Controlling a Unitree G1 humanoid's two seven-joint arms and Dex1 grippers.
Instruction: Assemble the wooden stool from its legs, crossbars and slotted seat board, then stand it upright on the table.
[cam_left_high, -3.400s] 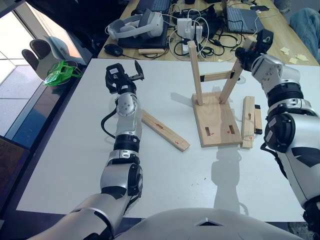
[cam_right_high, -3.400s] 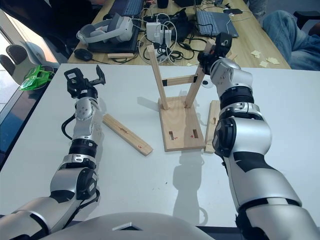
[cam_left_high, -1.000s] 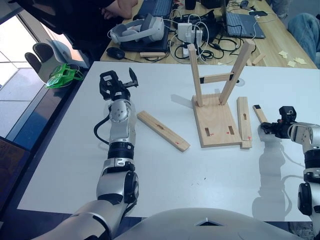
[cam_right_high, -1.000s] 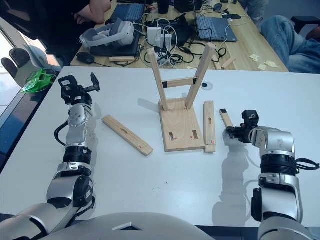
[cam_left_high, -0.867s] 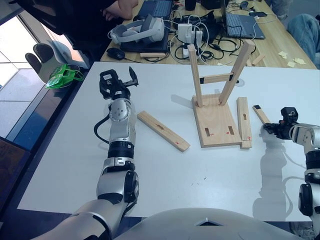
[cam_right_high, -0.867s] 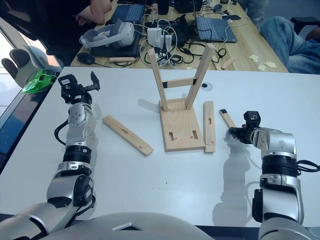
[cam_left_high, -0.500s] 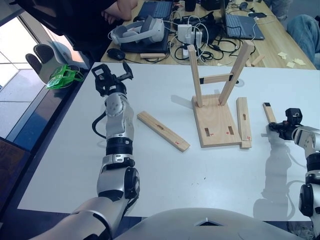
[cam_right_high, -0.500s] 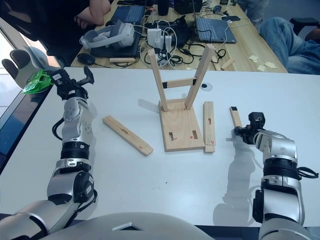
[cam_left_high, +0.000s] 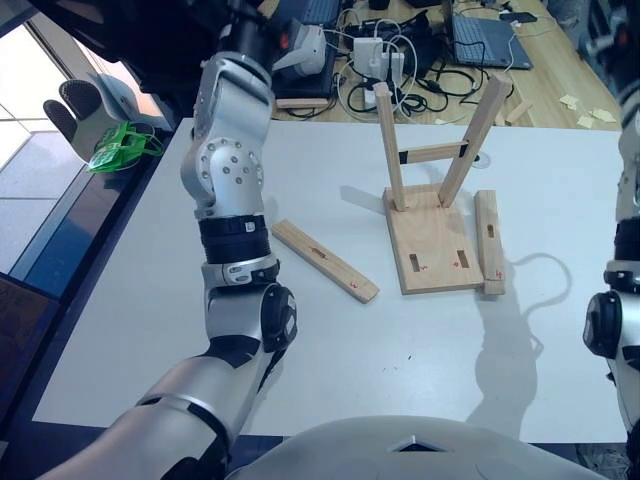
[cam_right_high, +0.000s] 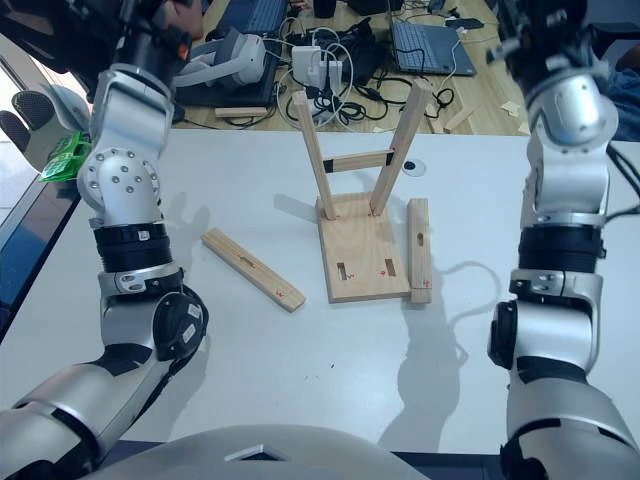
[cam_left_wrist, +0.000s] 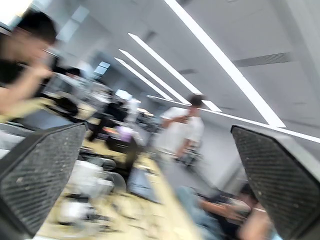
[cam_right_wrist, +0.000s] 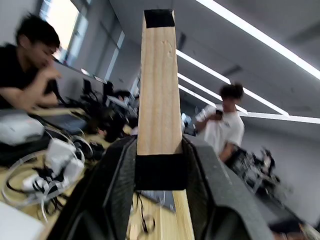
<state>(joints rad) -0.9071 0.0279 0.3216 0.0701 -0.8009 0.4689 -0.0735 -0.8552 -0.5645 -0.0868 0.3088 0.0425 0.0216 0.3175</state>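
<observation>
The pale wooden slotted seat board (cam_left_high: 432, 245) lies flat on the white table (cam_left_high: 400, 370), and I judge the stool to be roughly half built. Two legs stand up out of the board's far slots, the left upright leg (cam_left_high: 390, 150) near plumb and the right upright leg (cam_left_high: 470, 140) leaning outward. A short crossbar with black ends (cam_left_high: 435, 153) joins them. The two near slots are unfilled. A third wooden leg (cam_left_high: 488, 240) lies flat against the board's right edge, and a fourth wooden leg (cam_left_high: 325, 260) lies slantwise on the table, apart to the board's left. Left to do, as I see it: seat those two legs, fit the second crossbar, then turn the stool over onto its feet.

The eye views give me that layout, with both arms lifted high above the table; the wrist views give me the fingers. The right gripper (cam_right_wrist: 160, 172) has its fingers (cam_right_wrist: 117, 190) closed on a second black-ended wooden crossbar (cam_right_wrist: 159, 90), held on end. The left gripper (cam_left_wrist: 160, 175) is empty, its fingers (cam_left_wrist: 45, 170) spread wide, facing the room.
</observation>
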